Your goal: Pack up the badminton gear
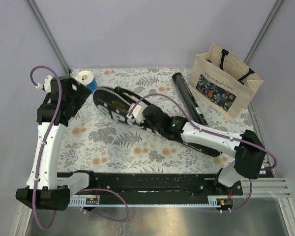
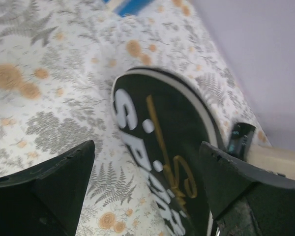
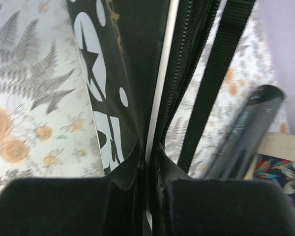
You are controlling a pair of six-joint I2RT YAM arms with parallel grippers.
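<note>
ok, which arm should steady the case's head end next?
Left. The left gripper is open, hovering at the case's rounded head end, holding nothing. The right gripper is shut on the case's zipper edge farther down, so it's occupied.

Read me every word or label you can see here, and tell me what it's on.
"SPORT": large white letters on the case, partly covered and blurred.
Gold script across the case: a scrawl, not readable.
Script line on the tote, above its floral panel: too small to read.
Teal print on the tube: too blurred to read.
</note>
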